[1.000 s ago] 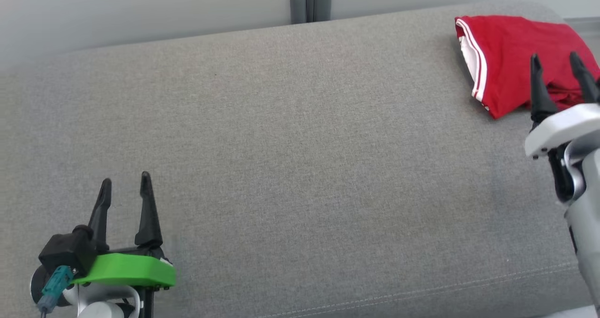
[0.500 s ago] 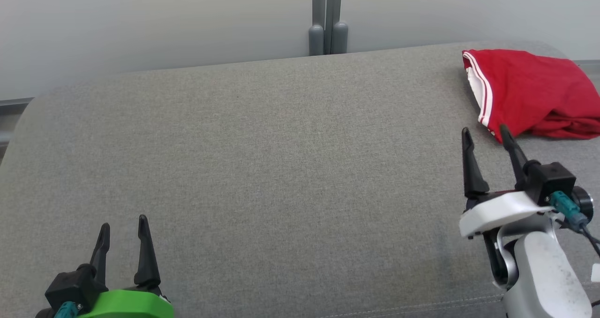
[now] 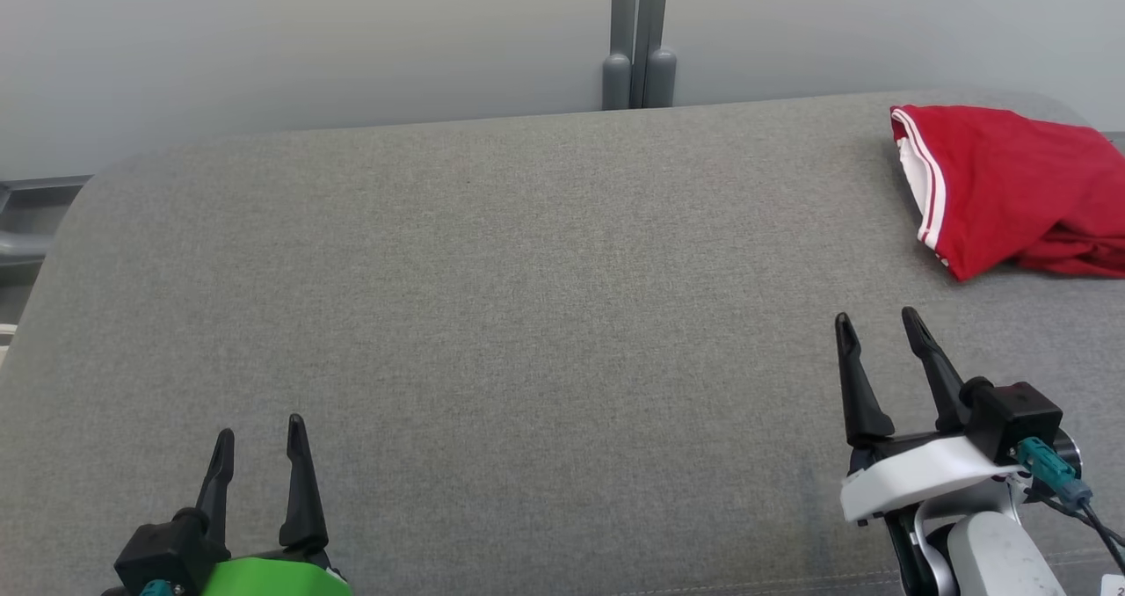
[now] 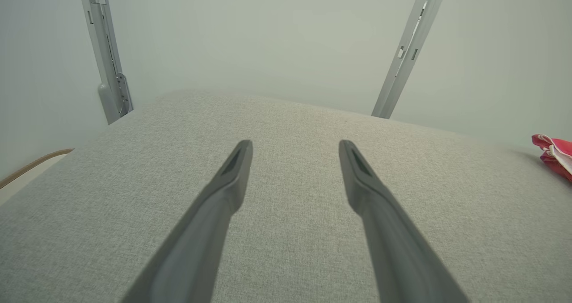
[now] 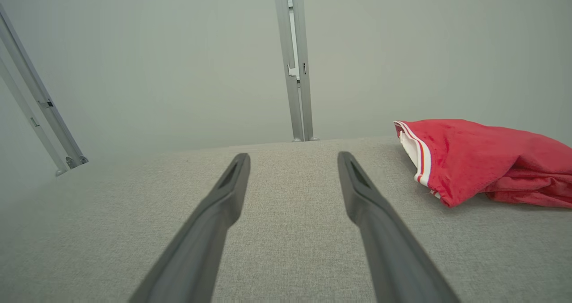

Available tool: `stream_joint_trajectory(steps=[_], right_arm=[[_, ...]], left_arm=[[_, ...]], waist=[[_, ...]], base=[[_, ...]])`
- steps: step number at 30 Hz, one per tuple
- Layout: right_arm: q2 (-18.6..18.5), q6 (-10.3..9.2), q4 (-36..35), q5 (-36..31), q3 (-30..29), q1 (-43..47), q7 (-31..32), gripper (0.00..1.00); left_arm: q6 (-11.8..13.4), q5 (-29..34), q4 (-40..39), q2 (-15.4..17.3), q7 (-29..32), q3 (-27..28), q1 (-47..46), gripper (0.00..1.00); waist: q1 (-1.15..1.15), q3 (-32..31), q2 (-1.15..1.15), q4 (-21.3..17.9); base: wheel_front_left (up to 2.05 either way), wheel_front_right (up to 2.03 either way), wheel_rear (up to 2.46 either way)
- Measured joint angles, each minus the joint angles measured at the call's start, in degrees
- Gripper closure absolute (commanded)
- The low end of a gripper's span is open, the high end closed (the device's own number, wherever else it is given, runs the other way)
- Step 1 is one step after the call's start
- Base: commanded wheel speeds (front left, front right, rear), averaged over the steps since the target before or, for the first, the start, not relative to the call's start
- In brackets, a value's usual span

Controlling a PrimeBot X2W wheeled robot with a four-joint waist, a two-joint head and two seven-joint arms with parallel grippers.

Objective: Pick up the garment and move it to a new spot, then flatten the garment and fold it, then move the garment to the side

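Grey woven fabric, coarse and faintly flecked, covers the broad round-edged cushion [image 3: 527, 315] in front of me. The red garment [image 3: 1011, 187] lies at its 2 o'clock corner as a soft folded heap, with a white-striped hem and white lining showing. My left gripper [image 3: 260, 427] at 7 o'clock and right gripper [image 3: 877, 316] at 4 o'clock both have their tapered dark fingers spread wide and hold nothing, the right one near the garment but apart from it.

Left claw [image 4: 295, 147] spread and empty, over grey cushion [image 4: 286, 249], red garment [image 4: 554, 155] far right
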Motion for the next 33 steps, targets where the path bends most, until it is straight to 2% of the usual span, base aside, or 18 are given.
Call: stream_joint_trajectory(steps=[9,33], right_arm=[[0.00,0.00,-0.18,0.66,2.20,1.74,-0.16,0.00],[0.00,0.00,0.41,1.07,3.00,2.02,-0.18,0.00]], left_arm=[[0.38,0.29,0.49,0.02,-0.08,-0.38,-0.02,0.00],[0.16,0.27,0.62,1.09,-0.16,-1.72,0.18,0.00]], waist=[[0.00,-0.34,0.00,-0.09],[0.00,-1.42,0.00,-0.24]], base=[[0.00,0.00,0.00],[0.00,0.00,0.00]])
